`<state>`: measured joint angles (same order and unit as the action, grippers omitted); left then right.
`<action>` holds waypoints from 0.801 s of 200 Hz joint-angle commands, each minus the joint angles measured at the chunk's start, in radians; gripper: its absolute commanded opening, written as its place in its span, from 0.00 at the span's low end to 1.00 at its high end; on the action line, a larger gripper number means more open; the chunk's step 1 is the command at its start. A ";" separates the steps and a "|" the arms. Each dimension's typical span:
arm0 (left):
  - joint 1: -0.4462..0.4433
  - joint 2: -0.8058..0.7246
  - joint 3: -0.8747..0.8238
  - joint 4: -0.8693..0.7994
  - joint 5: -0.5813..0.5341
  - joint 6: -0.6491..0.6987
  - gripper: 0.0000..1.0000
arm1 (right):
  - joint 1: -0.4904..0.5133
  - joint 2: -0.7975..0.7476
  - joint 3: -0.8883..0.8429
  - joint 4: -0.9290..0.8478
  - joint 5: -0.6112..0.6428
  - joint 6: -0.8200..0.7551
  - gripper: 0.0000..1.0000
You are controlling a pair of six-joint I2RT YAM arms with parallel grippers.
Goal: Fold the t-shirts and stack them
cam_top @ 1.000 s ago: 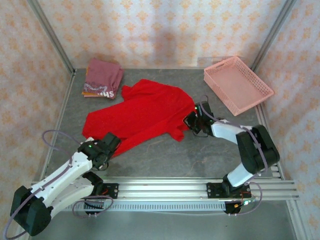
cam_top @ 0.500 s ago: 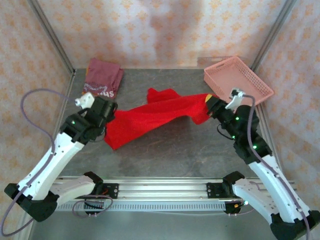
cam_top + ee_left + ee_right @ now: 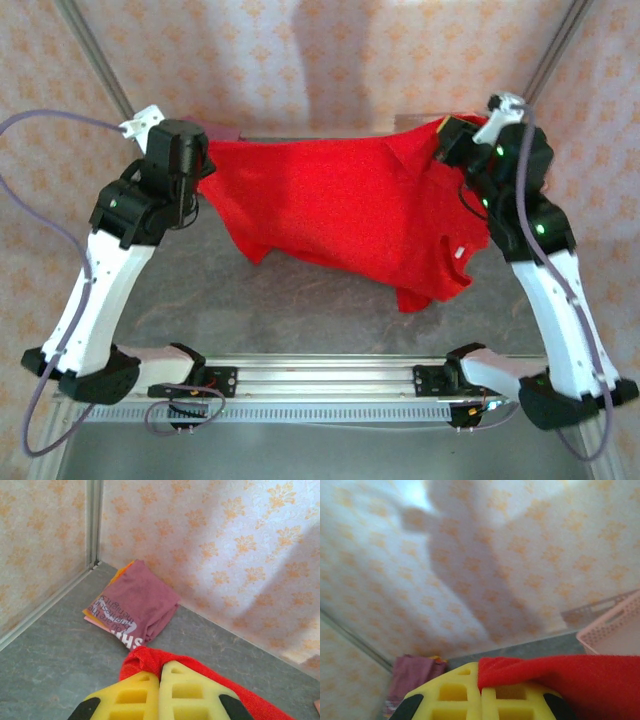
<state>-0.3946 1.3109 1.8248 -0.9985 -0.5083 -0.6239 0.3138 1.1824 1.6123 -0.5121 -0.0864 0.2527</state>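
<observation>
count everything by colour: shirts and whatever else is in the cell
Red cloth t-shirt, held up spread: 1
Folded maroon-pink t-shirt with white lettering: 1
Orange t-shirt under the maroon-pink one, edges peeking out: 1
Pink plastic lattice basket: 1
Total: 4

Orange-patterned wallpaper walls, grey tabletop, metal corner posts.

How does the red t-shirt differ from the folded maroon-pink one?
Pose: the red t-shirt hangs in the air between the left gripper and right gripper, both shut on it; the maroon-pink t-shirt lies on the table by the far left corner. State: the red one is spread open, the maroon-pink one folded. Look: the red one is plain, the maroon-pink one has white lettering. Both are cloth tees.
</observation>
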 commanded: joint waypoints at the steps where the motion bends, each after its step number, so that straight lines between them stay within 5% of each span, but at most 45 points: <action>1: 0.039 0.130 0.043 0.031 0.042 0.053 0.00 | -0.037 0.146 0.063 -0.086 -0.047 -0.039 0.00; 54: 0.124 0.460 0.340 0.117 0.123 0.122 0.00 | -0.117 0.496 0.352 0.018 -0.168 -0.048 0.00; 104: 0.268 0.833 1.150 -0.035 0.383 0.061 0.00 | -0.127 0.748 1.011 -0.133 -0.216 -0.052 0.00; 132: 0.303 0.647 0.987 0.033 0.422 0.041 0.00 | -0.127 0.659 1.012 -0.131 -0.207 -0.060 0.00; 160: 0.303 0.324 0.515 0.200 0.404 0.052 0.00 | -0.127 0.399 0.594 0.008 -0.225 -0.059 0.00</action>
<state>-0.0776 1.8927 2.5954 -0.9329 -0.1223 -0.5674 0.1890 1.7702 2.4626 -0.6044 -0.2916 0.2077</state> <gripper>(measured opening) 0.053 0.046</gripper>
